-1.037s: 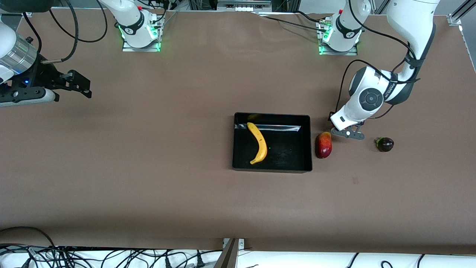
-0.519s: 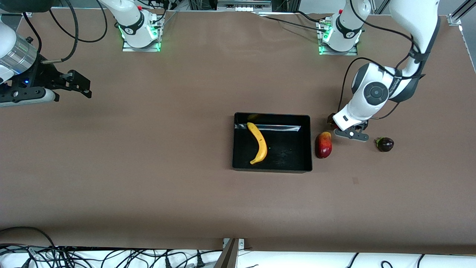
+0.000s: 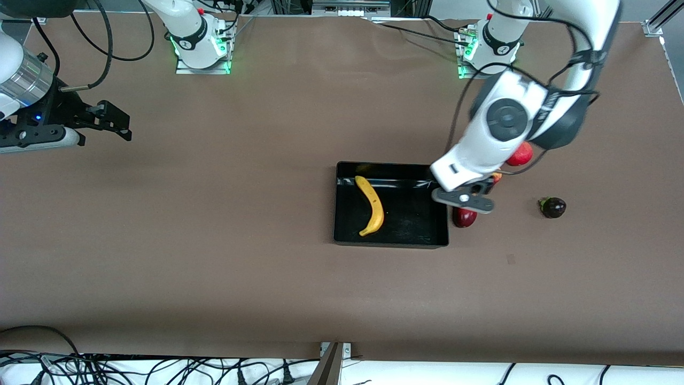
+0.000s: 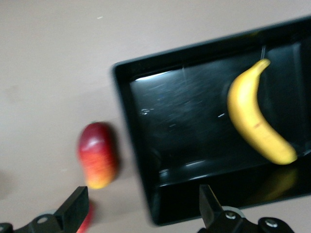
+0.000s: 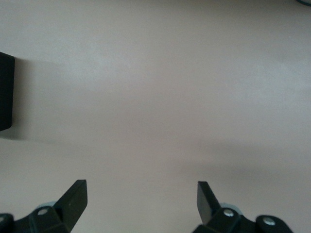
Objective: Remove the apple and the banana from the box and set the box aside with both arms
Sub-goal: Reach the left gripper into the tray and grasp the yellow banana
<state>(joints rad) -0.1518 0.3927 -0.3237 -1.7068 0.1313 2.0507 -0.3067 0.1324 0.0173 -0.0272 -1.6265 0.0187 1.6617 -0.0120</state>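
The black box [image 3: 443,235] sits mid-table with the yellow banana [image 3: 372,206] lying in it. Both also show in the left wrist view: the box [image 4: 131,116] and the banana [image 4: 255,124]. An elongated red-and-yellow fruit [image 3: 464,218] [image 4: 98,155] lies just outside the box wall, toward the left arm's end. My left gripper [image 3: 464,200] [image 4: 142,194] hangs open and empty over that wall and fruit. A round red apple [image 3: 521,154] rests on the table, partly hidden by the left arm. My right gripper [image 3: 120,125] [image 5: 141,187] waits open over bare table at the right arm's end.
A small dark purple fruit [image 3: 553,207] lies on the table toward the left arm's end. The left arm's white wrist [image 3: 502,120] hangs above the space between the box and the apple. Cables run along the table edge nearest the camera.
My left gripper opened, then rose and swung from beside the red-and-yellow fruit toward the box. The red apple now shows on the table near where it was. The right arm has not moved.
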